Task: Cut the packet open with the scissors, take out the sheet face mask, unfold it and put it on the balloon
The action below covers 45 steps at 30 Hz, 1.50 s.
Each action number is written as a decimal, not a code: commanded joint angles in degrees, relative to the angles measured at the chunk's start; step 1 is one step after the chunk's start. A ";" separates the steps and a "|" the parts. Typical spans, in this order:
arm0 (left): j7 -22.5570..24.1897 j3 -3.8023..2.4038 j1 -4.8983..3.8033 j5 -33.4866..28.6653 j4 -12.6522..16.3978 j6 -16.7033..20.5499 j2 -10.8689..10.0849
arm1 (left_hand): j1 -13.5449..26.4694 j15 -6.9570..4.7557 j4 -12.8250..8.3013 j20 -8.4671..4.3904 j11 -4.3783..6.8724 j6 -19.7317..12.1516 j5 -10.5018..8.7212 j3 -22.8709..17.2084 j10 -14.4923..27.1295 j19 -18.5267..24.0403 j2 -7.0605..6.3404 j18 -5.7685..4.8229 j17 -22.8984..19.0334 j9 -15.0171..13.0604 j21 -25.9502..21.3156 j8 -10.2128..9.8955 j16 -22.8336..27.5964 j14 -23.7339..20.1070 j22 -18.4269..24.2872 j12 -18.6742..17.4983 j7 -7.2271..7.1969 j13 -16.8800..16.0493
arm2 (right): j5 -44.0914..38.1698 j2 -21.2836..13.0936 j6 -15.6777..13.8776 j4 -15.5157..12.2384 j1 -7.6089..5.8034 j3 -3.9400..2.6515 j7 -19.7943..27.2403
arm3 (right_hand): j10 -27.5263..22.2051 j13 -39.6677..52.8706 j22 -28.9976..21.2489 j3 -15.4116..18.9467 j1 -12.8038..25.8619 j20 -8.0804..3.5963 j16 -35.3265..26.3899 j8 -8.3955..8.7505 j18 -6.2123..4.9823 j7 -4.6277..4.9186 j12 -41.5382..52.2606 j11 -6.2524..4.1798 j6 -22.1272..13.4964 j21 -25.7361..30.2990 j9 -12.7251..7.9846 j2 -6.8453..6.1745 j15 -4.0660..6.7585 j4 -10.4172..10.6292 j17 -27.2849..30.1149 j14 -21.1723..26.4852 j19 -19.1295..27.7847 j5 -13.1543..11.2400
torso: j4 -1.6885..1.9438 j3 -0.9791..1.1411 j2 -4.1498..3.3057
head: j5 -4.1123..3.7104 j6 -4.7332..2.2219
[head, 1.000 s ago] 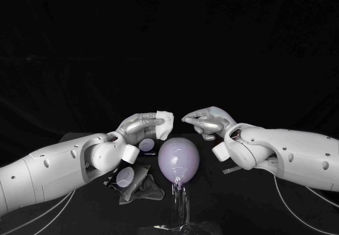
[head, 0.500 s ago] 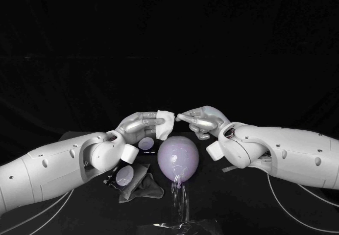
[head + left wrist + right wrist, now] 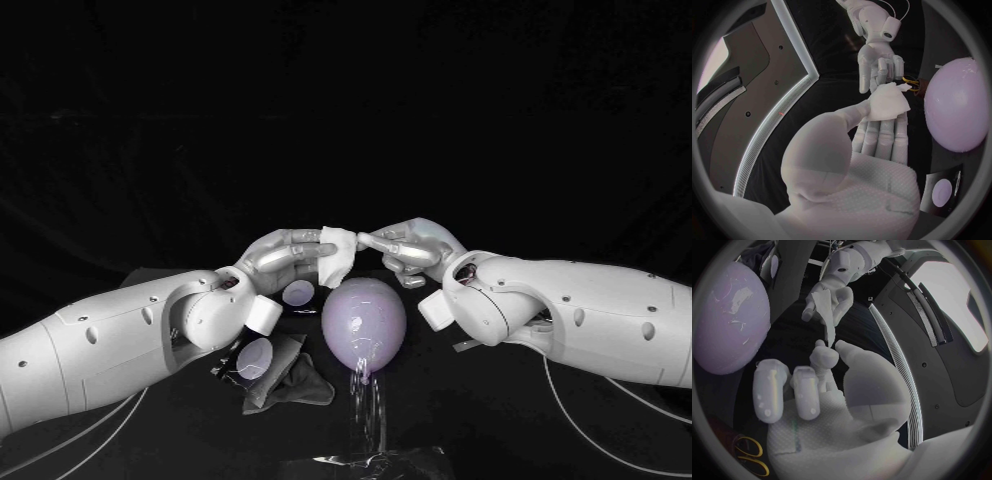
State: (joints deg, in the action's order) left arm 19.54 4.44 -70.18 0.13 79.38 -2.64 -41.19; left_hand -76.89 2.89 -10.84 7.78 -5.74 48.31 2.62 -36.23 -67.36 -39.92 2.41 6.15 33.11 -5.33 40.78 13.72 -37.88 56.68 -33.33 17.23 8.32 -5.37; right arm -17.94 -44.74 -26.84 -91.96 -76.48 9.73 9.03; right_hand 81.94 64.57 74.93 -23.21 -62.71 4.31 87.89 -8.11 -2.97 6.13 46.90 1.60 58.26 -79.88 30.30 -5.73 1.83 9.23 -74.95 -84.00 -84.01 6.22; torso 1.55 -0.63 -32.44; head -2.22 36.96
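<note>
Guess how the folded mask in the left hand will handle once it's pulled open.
Probably floppy: the mask sags in soft folds from the left hand instead of holding flat. Likely very light, since a pinch alone carries it. Its layers lie pressed together, so they may cling and need peeling.

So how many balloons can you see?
1: the pale purple balloon, nearer the robot than the left hand, which holds the white mask. None seems hidden.
</note>
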 commanded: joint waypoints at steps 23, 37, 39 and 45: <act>0.74 -0.07 -0.09 1.78 0.38 -0.93 -0.08 | 0.10 -0.08 -4.15 -0.05 0.19 -0.02 0.19 -4.56 0.50 0.60 0.28 0.53 -0.21 0.05 0.55 -0.53 -0.74 -0.41 -0.37 0.90 0.08 -0.17 | -1.65 1.29 -2.16 0.07 -0.05 -0.06 0.10 | 0.46 0.74 12.11 -4.97 -8.35 -1.10 0.35 -1.97 0.73 -1.39 0.81 -1.49 2.93 -0.55 0.76 1.91 1.46 -6.31 -12.51 -5.28 -1.05 -2.39 | -0.02 -0.01 -0.01 | 0.05 0.34; 0.60 -0.07 -0.09 1.83 0.27 -0.67 -0.16 | 0.18 -0.11 -4.25 0.01 0.21 -0.36 0.19 -4.73 0.67 0.71 0.19 0.63 -0.43 0.14 0.77 -0.81 -1.07 -0.45 -0.58 1.41 0.27 -0.19 | -1.46 1.02 -3.06 -0.31 -0.04 -0.06 1.67 | 1.50 1.58 12.66 -14.01 -10.08 -1.40 1.12 -4.96 1.14 -1.27 2.32 -1.52 2.49 -2.32 3.01 4.66 1.59 -11.69 -13.62 -5.62 -1.97 -2.21 | -0.02 0.00 0.00 | -0.02 0.40; 0.63 -0.07 -0.09 1.81 0.22 -0.57 -0.18 | 0.20 -0.11 -4.27 0.03 0.21 -0.45 0.19 -4.76 0.71 0.74 0.17 0.64 -0.47 0.16 0.80 -0.87 -1.13 -0.47 -0.61 1.50 0.29 -0.20 | -1.60 0.93 -3.07 -0.38 -0.04 -0.06 1.71 | 1.58 1.59 12.67 -14.79 -9.76 -1.40 1.23 -5.29 1.15 -1.30 2.34 -1.54 2.47 -2.38 3.26 4.68 1.60 -12.03 -13.78 -5.66 -1.99 -2.20 | -0.02 0.00 0.01 | -0.03 0.41; 0.71 -0.07 -0.09 1.77 0.09 -0.11 -0.31 | 0.26 -0.11 -4.24 0.09 0.22 -0.63 0.19 -4.83 0.77 0.78 0.21 0.65 -0.56 0.20 0.89 -1.01 -1.29 -0.47 -0.69 1.73 0.23 -0.21 | -2.24 0.57 -2.72 -0.46 -0.04 -0.06 1.42 | 1.45 1.33 12.61 -17.44 -8.52 -1.38 1.14 -6.18 1.10 -1.22 1.77 -1.47 1.90 -2.22 4.06 4.80 1.56 -13.14 -13.67 -5.63 -1.86 -2.95 | -0.03 -0.02 0.02 | 0.04 0.39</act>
State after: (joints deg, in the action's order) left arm 19.49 4.42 -70.18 1.81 79.43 -2.57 -41.52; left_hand -76.58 3.03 -11.40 7.79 -6.11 48.10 2.62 -37.12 -66.56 -39.51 2.09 6.15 32.64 -5.19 41.47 12.84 -38.87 56.23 -33.98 18.59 8.51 -5.50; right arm -19.11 -44.10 -29.79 -92.31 -76.51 9.71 9.63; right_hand 83.02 65.97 74.91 -40.50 -71.91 2.97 88.99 -12.23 -2.56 4.89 48.87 0.02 60.38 -82.19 31.68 -0.89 3.16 -4.02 -74.94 -84.13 -84.07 3.41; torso 1.52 -0.62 -32.43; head -2.26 37.38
